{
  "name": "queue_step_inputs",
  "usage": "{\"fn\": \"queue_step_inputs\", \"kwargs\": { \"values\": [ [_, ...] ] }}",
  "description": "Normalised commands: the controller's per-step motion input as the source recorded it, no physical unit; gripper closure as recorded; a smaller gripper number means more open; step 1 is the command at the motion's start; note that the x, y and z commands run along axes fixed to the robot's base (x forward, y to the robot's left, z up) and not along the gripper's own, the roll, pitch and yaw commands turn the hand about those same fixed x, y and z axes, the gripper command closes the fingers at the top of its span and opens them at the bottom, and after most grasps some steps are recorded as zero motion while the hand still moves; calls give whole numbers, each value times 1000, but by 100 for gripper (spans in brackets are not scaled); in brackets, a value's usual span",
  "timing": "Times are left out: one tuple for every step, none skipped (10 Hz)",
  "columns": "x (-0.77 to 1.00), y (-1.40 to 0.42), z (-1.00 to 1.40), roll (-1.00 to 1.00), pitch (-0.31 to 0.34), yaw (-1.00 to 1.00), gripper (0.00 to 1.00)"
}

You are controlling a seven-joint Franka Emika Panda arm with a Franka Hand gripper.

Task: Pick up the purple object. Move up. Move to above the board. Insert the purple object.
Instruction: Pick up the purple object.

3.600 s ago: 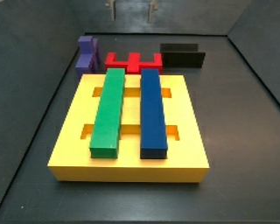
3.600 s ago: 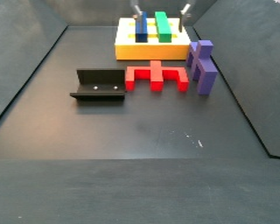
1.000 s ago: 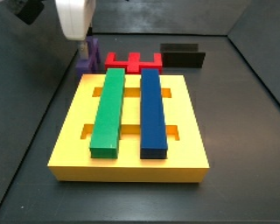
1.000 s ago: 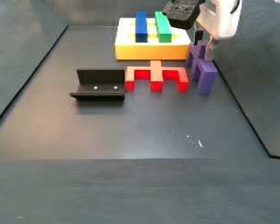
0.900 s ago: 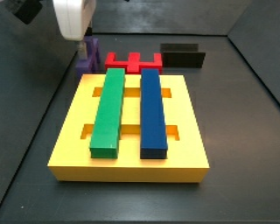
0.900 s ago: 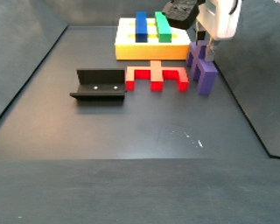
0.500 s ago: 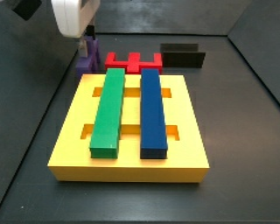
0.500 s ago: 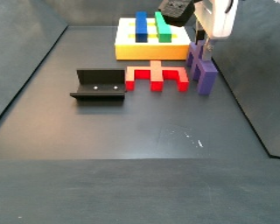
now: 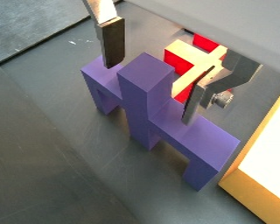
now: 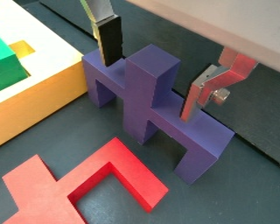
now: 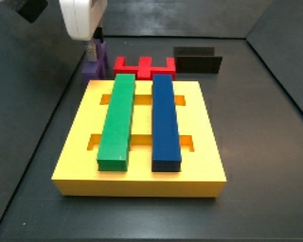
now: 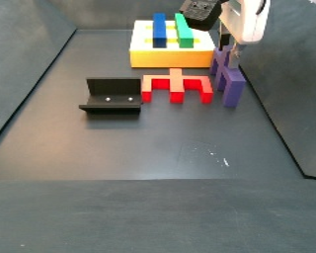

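The purple object (image 9: pixel 149 96) stands on the dark floor beside the board, with its ridge up. It shows in both wrist views (image 10: pixel 149 92) and in both side views (image 11: pixel 94 59) (image 12: pixel 228 79). My gripper (image 9: pixel 150 92) (image 10: pixel 150 87) is open and straddles the raised centre ridge, one finger (image 9: pixel 108 39) on each side with small gaps. In the side views the white gripper body (image 11: pixel 84 19) (image 12: pixel 240 20) hangs right over the purple object. The yellow board (image 11: pixel 79 151) (image 12: pixel 138 44) holds a green bar (image 11: pixel 117 118) and a blue bar (image 11: pixel 165 118).
A red notched block (image 11: pixel 144 66) (image 12: pixel 176 86) (image 10: pixel 90 179) lies flat next to the purple object. The fixture (image 11: pixel 199 60) (image 12: pixel 112 96) stands beyond the red block. The board's edge (image 10: pixel 38 87) is close beside the purple object. Grey walls enclose the floor.
The gripper has come into view from above and lowered slightly over the purple object, staying open. The pieces have not moved.
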Motion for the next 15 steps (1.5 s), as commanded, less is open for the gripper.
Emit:
{"fn": "queue_step_inputs", "kwargs": {
  "values": [
    [0,0,0,0,0,0,100],
    [0,0,0,0,0,0,100],
    [0,0,0,0,0,0,100],
    [0,0,0,0,0,0,100],
    [0,0,0,0,0,0,100],
    [0,0,0,0,0,0,100],
    [0,0,0,0,0,0,100],
    [0,0,0,0,0,0,100],
    [0,0,0,0,0,0,100],
    [0,0,0,0,0,0,100],
    [0,0,0,0,0,0,100],
    [0,0,0,0,0,0,100],
    [0,0,0,0,0,0,100],
    [0,0,0,0,0,0,100],
    [0,0,0,0,0,0,100]
  ]
}}
